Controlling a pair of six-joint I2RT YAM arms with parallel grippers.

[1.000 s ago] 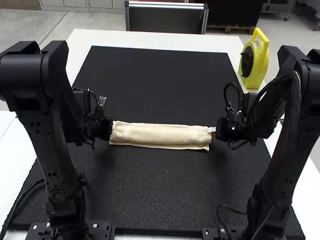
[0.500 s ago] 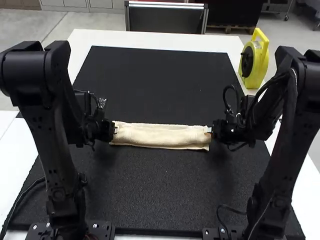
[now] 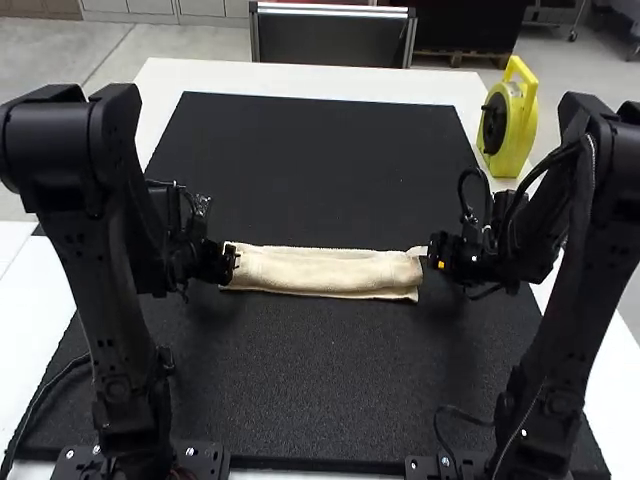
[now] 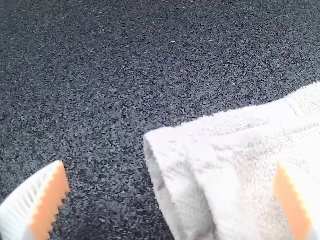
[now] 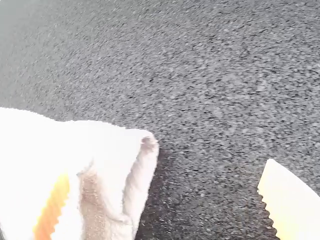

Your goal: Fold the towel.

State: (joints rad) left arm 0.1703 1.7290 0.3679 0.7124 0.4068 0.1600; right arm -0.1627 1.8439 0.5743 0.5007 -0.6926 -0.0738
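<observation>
Two black arms stood nearest, the left arm (image 3: 115,300) and the right arm (image 3: 565,320), on either side of a black mat (image 3: 320,400); farther in, the left gripper (image 3: 233,262) was at the left end of the towel (image 3: 320,270), its jaws spread and clenching nothing, one orange pad (image 4: 292,200) over the cloth and the other over the mat; the right gripper (image 3: 434,258) was at the right end, likewise released, its fingers wide apart; the towel lay between them, folded into a narrow strip, layers showing at its ends; beyond, a yellow reel (image 3: 518,120) stood upright at the right, near the white table's far edge (image 3: 330,78).
</observation>
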